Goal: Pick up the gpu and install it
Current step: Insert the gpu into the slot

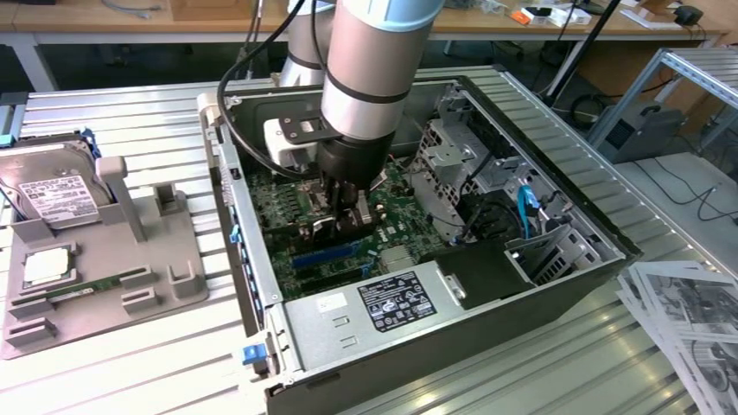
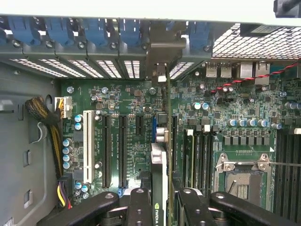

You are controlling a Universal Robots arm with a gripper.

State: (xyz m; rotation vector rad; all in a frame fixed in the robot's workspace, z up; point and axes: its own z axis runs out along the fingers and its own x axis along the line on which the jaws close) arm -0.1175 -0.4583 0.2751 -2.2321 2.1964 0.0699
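Note:
My gripper [image 1: 345, 218] reaches down into the open computer case [image 1: 600, 233], over the green motherboard [image 1: 398, 229]. It is shut on the gpu [image 2: 160, 165], which stands on edge between the black fingers [image 2: 140, 207]. Seen edge-on in the wrist view, the thin card runs from the gripper [image 2: 162, 209] to the case's rear slot openings, where its metal bracket [image 2: 161, 56] sits. The card stands along a blue expansion slot [image 2: 154, 128]. I cannot tell whether its lower edge is seated in the slot. In the exterior view the gpu [image 1: 327, 230] shows as a dark piece under the fingers.
A grey holder tray [image 1: 173, 259] at the exterior view's left carries a hard drive [image 1: 52, 194] and a green memory stick [image 1: 86, 290]. Inside the case are the power supply [image 1: 386, 303], a drive cage [image 1: 461, 164] and cables. Printed papers [image 1: 692, 320] lie right.

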